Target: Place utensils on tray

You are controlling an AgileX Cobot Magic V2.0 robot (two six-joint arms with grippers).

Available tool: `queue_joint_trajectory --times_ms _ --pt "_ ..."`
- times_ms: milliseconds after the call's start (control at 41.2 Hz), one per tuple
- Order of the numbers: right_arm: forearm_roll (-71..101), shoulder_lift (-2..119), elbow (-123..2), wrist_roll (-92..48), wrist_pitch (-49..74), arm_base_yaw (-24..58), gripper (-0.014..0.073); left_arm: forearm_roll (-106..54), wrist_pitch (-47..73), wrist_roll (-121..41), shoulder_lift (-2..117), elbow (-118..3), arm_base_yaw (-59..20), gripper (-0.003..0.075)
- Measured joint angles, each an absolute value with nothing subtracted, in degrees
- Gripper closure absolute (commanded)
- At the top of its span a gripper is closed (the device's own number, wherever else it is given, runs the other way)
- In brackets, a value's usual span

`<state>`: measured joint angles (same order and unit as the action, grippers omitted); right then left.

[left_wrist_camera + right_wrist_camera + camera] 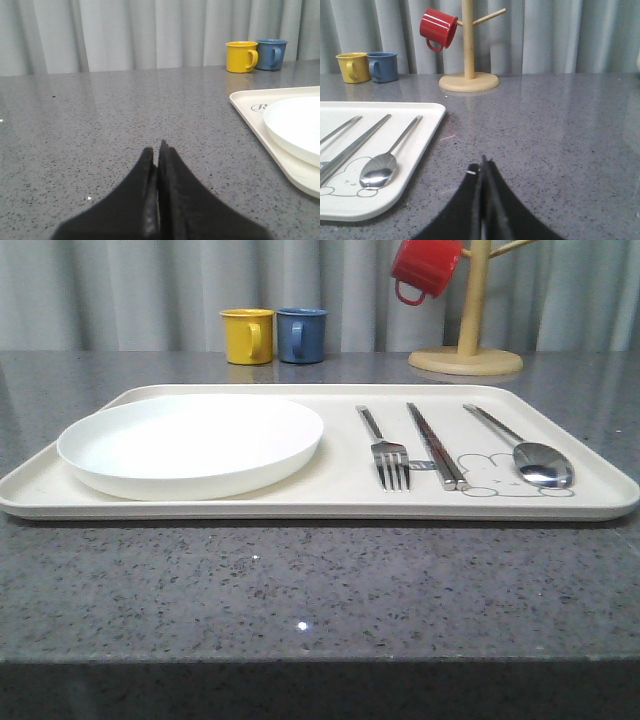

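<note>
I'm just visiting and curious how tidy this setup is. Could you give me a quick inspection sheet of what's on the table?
Surface: grey speckled counter, bare in front of the tray.
Job's things: fork, chopsticks and spoon lie side by side on the cream tray.
Clutter: white plate on the tray; yellow mug, blue mug; red mug hanging on a wooden mug stand.
Grippers: left gripper and right gripper both shut, empty, over the counter.
Cables: nothing seen.
Surroundings: grey curtain behind.

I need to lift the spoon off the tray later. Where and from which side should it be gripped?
Probably mid-handle on the spoon, from above with the fingers across it: the handle is slim and straight and lies flat on the tray, clear of the chopsticks.
</note>
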<state>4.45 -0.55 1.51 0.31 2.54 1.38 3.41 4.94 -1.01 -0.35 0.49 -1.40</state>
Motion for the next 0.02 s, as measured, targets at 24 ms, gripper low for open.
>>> queue_joint_trajectory --times_ms 24 --pt "4.5 -0.5 1.5 0.3 2.5 1.4 0.0662 3.4 4.9 -1.0 -0.3 0.5 -1.4 0.0738"
